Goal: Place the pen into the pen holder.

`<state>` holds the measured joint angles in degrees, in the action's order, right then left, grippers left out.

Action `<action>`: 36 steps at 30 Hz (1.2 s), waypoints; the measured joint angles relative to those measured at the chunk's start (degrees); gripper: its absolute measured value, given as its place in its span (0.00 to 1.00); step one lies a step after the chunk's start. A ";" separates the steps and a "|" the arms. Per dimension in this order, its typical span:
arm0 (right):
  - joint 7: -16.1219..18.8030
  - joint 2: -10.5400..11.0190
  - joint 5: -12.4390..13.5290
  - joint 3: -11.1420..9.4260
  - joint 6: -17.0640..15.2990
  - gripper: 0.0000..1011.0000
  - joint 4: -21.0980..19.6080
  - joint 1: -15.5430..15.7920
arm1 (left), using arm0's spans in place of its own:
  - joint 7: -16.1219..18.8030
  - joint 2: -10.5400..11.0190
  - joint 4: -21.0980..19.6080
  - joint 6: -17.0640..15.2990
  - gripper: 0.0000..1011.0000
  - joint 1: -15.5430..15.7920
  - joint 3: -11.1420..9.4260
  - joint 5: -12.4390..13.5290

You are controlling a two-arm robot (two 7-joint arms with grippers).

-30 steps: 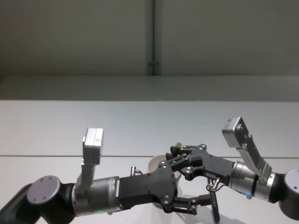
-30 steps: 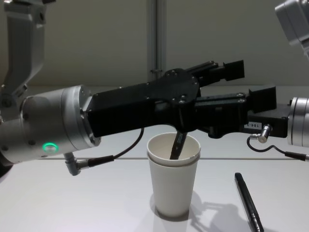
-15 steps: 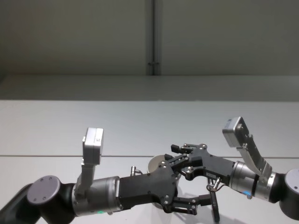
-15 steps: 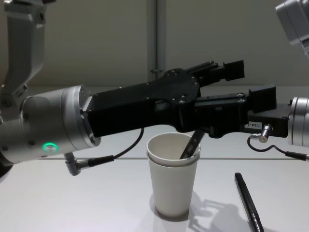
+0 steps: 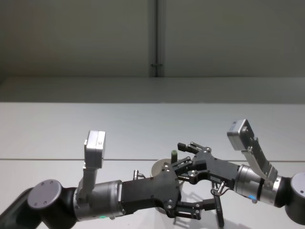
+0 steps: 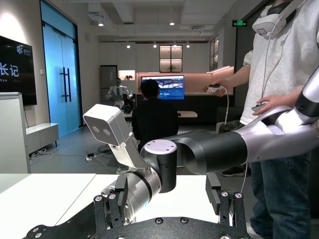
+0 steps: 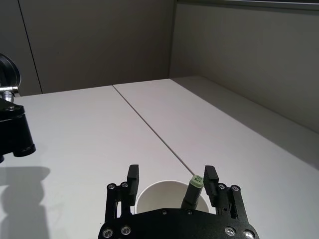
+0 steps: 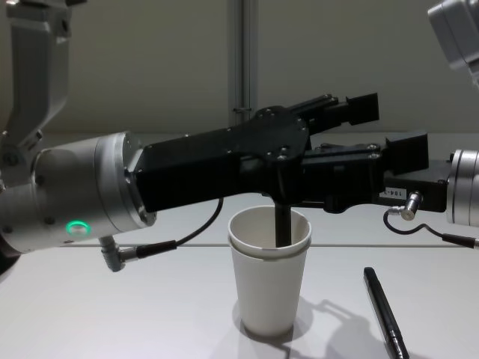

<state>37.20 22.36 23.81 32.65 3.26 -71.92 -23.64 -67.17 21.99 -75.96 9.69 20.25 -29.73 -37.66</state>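
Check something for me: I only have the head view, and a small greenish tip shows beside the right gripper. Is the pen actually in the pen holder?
Observer: Yes. In the chest view the pen stands nearly upright inside the pen holder, its upper part above the rim.
Operator: Is the right gripper clamped on it?
Observer: No. The right wrist view shows the right gripper open above the pen holder, the pen's capped end between its fingers, nearer one of them.
Operator: And the left gripper?
Observer: The left wrist view shows the left gripper open, with nothing held between its fingers.
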 joint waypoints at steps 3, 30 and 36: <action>0.00 0.00 0.00 0.00 0.00 0.86 0.00 0.00 | 0.00 0.00 0.00 0.00 0.99 0.00 0.00 0.00; 0.17 2.26 4.52 -4.33 1.78 0.99 -4.23 2.61 | 0.00 0.00 0.00 0.00 0.99 0.00 0.00 0.00; -1.92 3.19 5.21 -6.24 2.81 0.99 -6.55 4.79 | 0.00 0.00 0.00 0.00 0.99 0.00 0.00 0.00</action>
<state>35.28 25.54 29.02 26.41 6.08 -78.47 -18.85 -67.17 22.00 -75.96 9.70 20.25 -29.73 -37.66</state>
